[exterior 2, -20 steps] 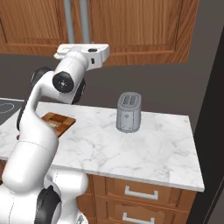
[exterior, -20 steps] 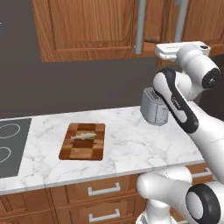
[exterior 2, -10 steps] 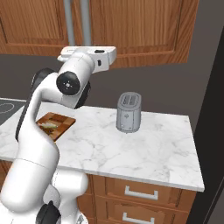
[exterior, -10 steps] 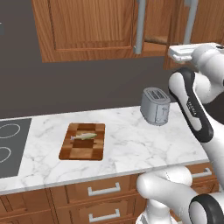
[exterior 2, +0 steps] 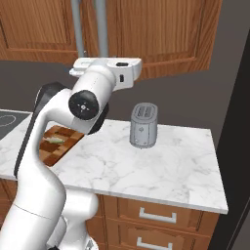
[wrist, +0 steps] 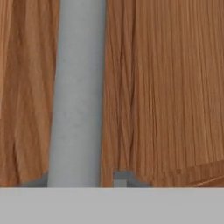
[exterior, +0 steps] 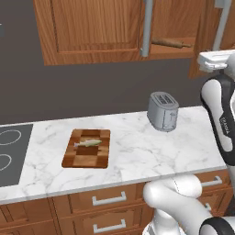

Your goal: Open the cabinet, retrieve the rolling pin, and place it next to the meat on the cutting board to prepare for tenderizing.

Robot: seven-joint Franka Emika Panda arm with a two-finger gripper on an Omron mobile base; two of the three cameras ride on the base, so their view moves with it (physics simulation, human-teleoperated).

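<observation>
**Right cabinet door swinging open, rolling pin exposed**

The medium-brown wooden wall cabinet point(exterior: 92, 27) has its right door part-way out, and the slim brown wooden rolling pin point(exterior: 170, 43) lies on the shelf inside. The hand sits close against the long grey metal bar handle point(wrist: 76, 92); whether the pincer is clenched on it or released, I cannot tell — the fingertips are not clear.

To finish this step well, keep the pull following the door's arc about its hinge, so the handle does not slip, and stop once the opening clears the pin's full length.

Since half a second ago the door has swung wider and the arm has moved further right. The small pale fish-shaped meat point(exterior: 88, 143) stays on the checkered brown cutting board point(exterior: 87, 156), beside the grey toaster point(exterior: 163, 111).
</observation>
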